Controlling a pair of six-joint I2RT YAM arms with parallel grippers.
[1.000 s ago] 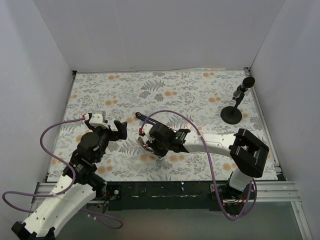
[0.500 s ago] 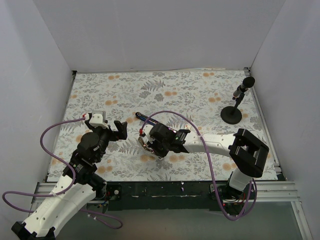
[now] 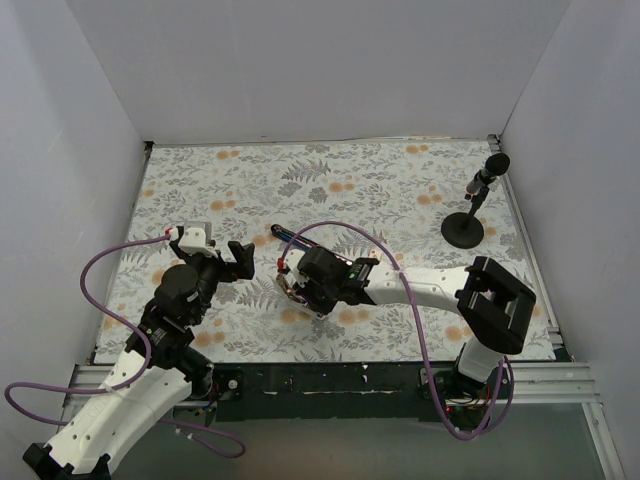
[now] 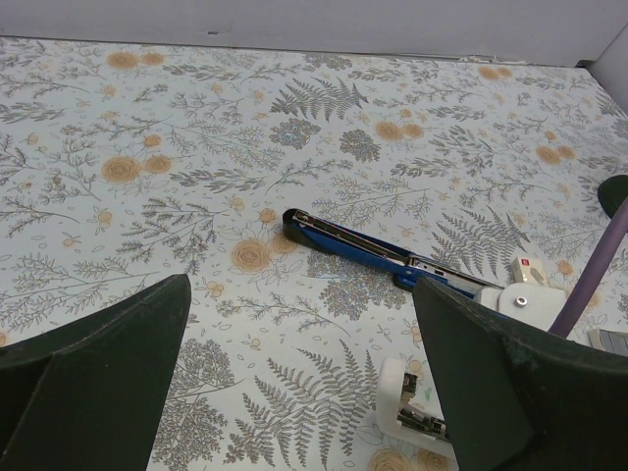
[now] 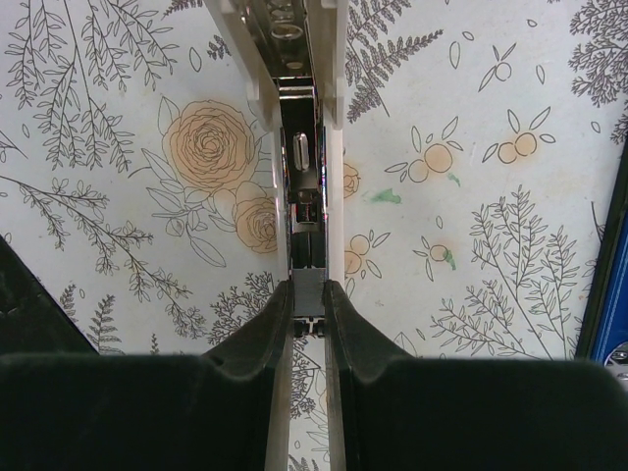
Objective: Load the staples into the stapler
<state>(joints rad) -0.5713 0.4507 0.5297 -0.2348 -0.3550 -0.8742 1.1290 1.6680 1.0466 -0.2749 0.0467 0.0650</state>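
Work surface: a floral-print cloth (image 3: 400,190) enclosed by plain white walls. The right gripper (image 5: 308,287) has its jaws drawn nearly together on the staples (image 5: 309,300) — a small grey block held directly over the silvery rail of the stapler (image 5: 299,157), between the rail's white side walls. A separate blue stapler lies flat on the cloth just beside the rail. The left gripper (image 4: 297,291) hangs with jaws wide apart, holding nothing, near the stapler — not touching it. A black microphone stand (image 3: 463,227) stands well apart, far right
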